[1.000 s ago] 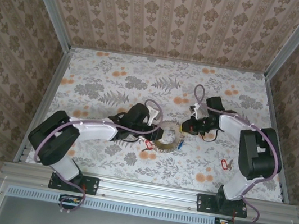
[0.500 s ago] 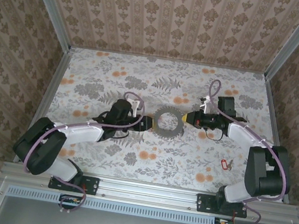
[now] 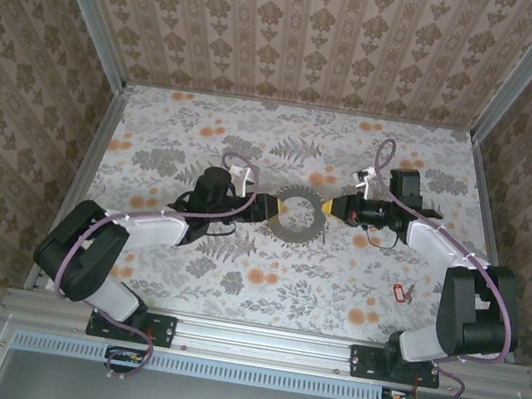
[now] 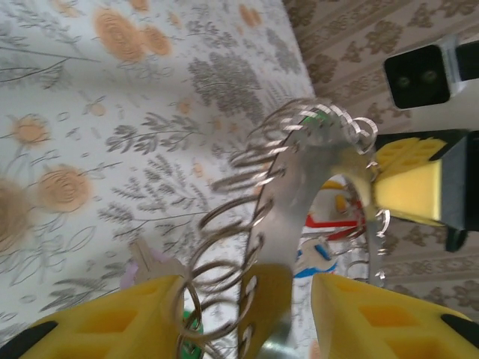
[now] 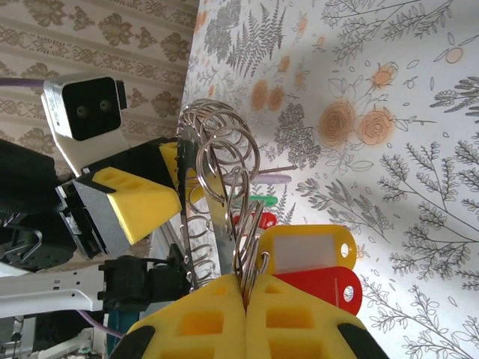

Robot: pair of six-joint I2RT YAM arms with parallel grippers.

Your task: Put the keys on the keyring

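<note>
Keyring [image 3: 296,236]: above the table [image 3: 203,149], spanning the gap between the two grippers; wire coils wrap its flat band.
Right gripper [image 5: 245,288]: fingers pressed together, pinching the keyring's coils at its right edge.
Left gripper [image 4: 243,288]: fingers spread, keyring's left edge between them; contact unclear.
Tags: yellow tag [image 5: 307,247] and red tag [image 5: 322,288] just beside the pinch; green tag [image 5: 260,200] further along.
Loose key [image 3: 398,291]: red-tagged, lying on the table near the right arm, well apart from the keyring.

Floral tabletop [image 3: 208,119], patterned walls [image 3: 314,25]
</note>
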